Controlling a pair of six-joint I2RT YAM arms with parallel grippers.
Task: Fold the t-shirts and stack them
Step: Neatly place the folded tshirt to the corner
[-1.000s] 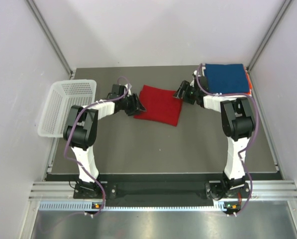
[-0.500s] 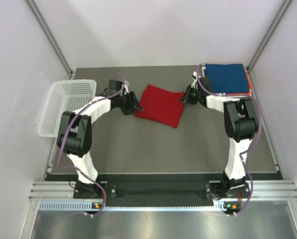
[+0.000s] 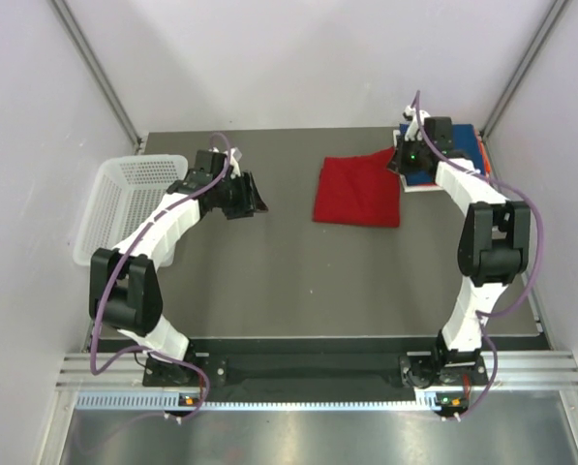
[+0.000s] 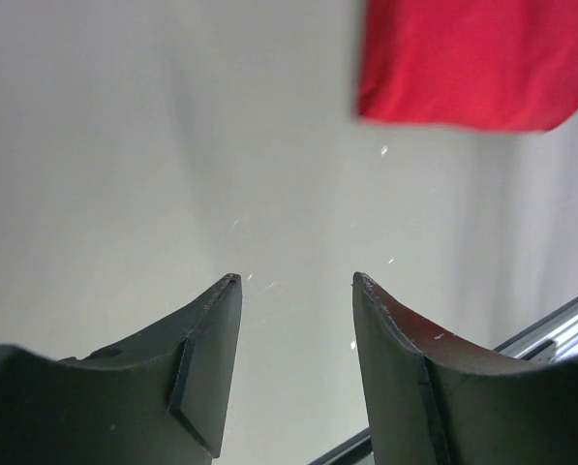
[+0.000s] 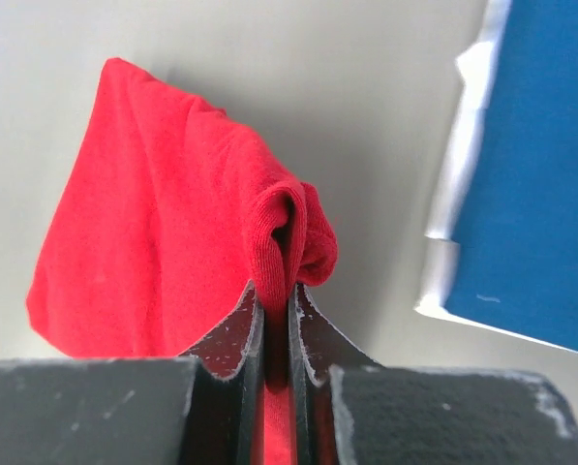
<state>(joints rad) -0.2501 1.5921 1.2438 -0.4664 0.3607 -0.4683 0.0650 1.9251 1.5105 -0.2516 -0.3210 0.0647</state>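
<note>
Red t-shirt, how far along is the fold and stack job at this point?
Done: the red t-shirt is folded into a compact rectangle, and the dark blue t-shirt lies folded at the far right corner. In hand: the right gripper is pinched on the red one's corner, close beside the blue; the left gripper is open over the table, off the cloth. Left: laying the red one on the blue.

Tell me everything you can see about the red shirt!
The red shirt is plain, soft-looking cloth, folded into a rough square. It lies on the dark table, right of the middle. The right gripper is shut on a bunched fold at its corner nearest the blue shirt, a gap between them.
</note>
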